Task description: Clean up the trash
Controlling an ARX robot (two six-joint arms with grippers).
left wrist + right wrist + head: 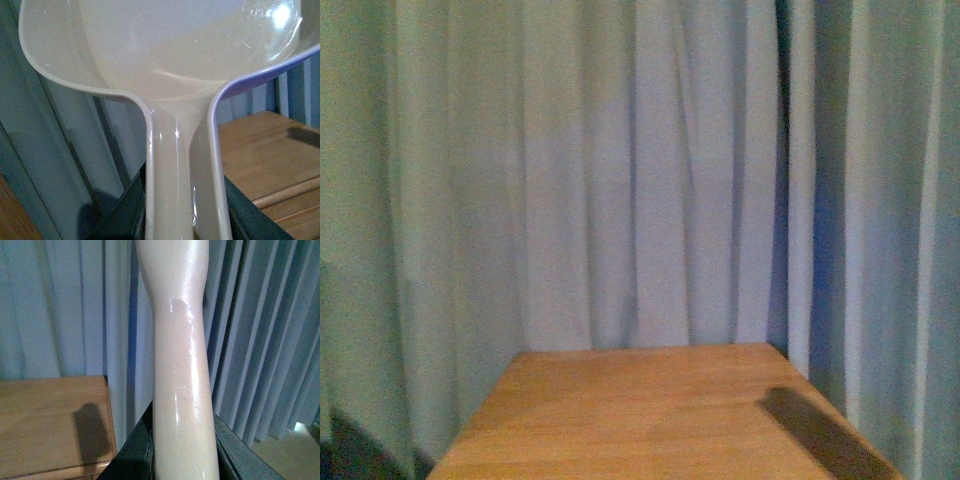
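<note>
Trash lay out of view. The left gripper clamped the dustpan by its handle. The right gripper clamped a pale handle.

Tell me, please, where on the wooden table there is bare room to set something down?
The whole visible tabletop is bare, from the far edge at the curtain to the near side; only a shadow crosses its right side. Nothing crowds it. The left end effector holds the dustpan, the right end effector a pale handle.
</note>
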